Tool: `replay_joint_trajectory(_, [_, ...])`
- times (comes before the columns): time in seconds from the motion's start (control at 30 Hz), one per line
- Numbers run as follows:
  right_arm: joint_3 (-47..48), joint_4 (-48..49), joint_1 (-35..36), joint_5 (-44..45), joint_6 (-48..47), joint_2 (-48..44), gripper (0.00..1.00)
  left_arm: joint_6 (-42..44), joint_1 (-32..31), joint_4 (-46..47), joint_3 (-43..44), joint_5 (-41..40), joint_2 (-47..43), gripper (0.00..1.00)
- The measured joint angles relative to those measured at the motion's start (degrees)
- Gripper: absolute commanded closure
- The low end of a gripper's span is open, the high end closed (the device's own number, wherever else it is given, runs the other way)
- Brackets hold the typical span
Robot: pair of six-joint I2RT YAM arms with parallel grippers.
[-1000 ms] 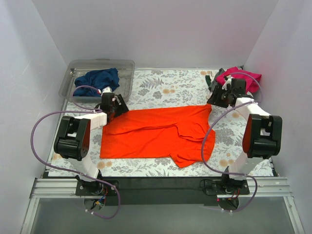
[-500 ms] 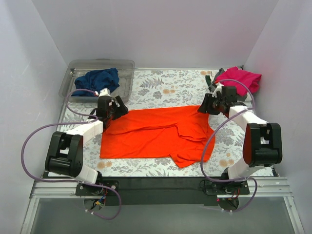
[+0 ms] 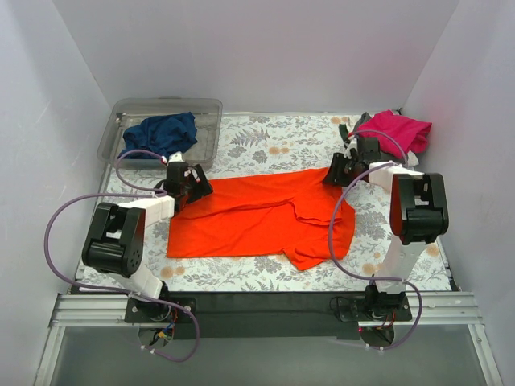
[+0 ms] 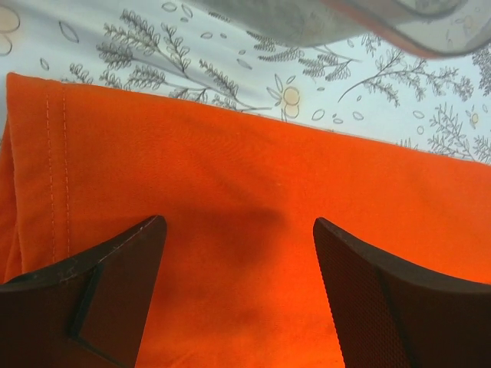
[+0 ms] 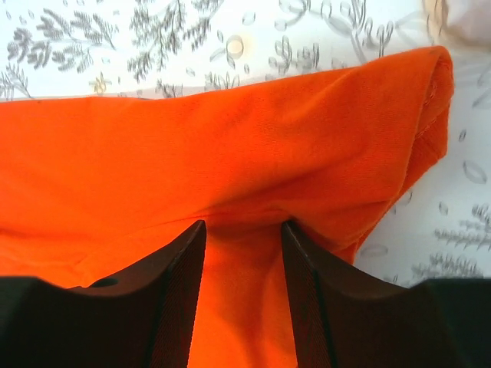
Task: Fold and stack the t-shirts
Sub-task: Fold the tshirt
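White walls close in a counter [image 3: 273,145] spread with a leaf-and-flower cloth. At its far left corner sits a clear plastic tub [image 3: 205,108] with a navy blue t-shirt [image 3: 161,131] crumpled inside. Just in front of the tub, the left claw [image 4: 238,222] hangs over the far left edge of the orange-red t-shirt [image 3: 249,221], its two dark fingers [image 4: 115,284] spread wide with only flat cloth under the gap and nothing caught between them. The orange-red t-shirt lies across the middle of the counter, mostly flat, with one sleeve folded over near the right front. At its far right corner the right claw [image 5: 244,226] is down on the cloth, its fingers a narrow gap apart and a pucker of orange fabric gathered at the tips; I cannot tell whether it is pinched. Behind that arm, in the far right corner, a magenta-pink t-shirt [image 3: 394,129] lies bunched in a heap.
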Motion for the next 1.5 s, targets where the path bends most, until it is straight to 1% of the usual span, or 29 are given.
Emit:
replay_joint_trajectory(0.33, [10.7, -0.3, 0.4, -1.8, -0.2, 8.5, 0.6, 0.4, 1.9, 2.7, 6.2, 0.5, 6.9, 0.28])
replay_joint_trajectory(0.6, [23.2, -4.3, 1.7, -1.9, -1.4, 16.4, 0.59, 1.2, 2.2, 1.4, 10.4, 0.3, 10.1, 0.28])
replay_joint_trajectory(0.67, [24.8, -4.7, 2.0, -2.0, -1.7, 17.3, 0.59, 1.2, 2.2, 1.3, 10.7, 0.3, 10.3, 0.27])
replay_joint_trajectory(0.8, [25.0, -5.2, 2.4, -1.9, -2.5, 17.2, 0.57, 1.2, 2.0, 0.4, 9.8, 0.3, 8.8, 0.28])
replay_joint_trajectory(0.9, [24.0, -6.2, 3.0, -1.7, -2.9, 16.0, 0.57, 1.1, 0.9, -1.6, 5.6, -1.2, 2.6, 0.27])
replay_joint_trajectory(0.97, [21.3, -6.6, 3.7, -1.7, -3.0, 13.4, 0.57, 0.7, -1.2, -3.0, 2.0, -3.4, -4.9, 0.27])
replay_joint_trajectory(1.03, [17.9, -7.1, 4.4, -1.7, -2.9, 9.5, 0.57, -0.3, -3.3, -3.8, -1.1, -6.1, -12.3, 0.27])
replay_joint_trajectory(1.13, [13.0, -7.2, 5.4, -1.8, -2.9, 2.5, 0.56, -4.0, -7.0, -6.0, -6.4, -11.7, -24.4, 0.27])
replay_joint_trajectory(1.23, [9.4, -6.1, 5.6, -2.0, -2.9, -3.9, 0.56, -8.4, -8.0, -10.7, -10.9, -16.3, -32.5, 0.26])
replay_joint_trajectory(1.33, [6.3, -4.4, 5.6, -2.2, -2.8, -8.7, 0.56, -12.8, -8.4, -17.3, -13.4, -20.5, -37.5, 0.25])
replay_joint_trajectory(1.5, [1.4, -3.6, 5.4, -2.1, -2.8, -14.0, 0.54, -19.6, -8.6, -27.6, -13.7, -23.8, -39.2, 0.25])
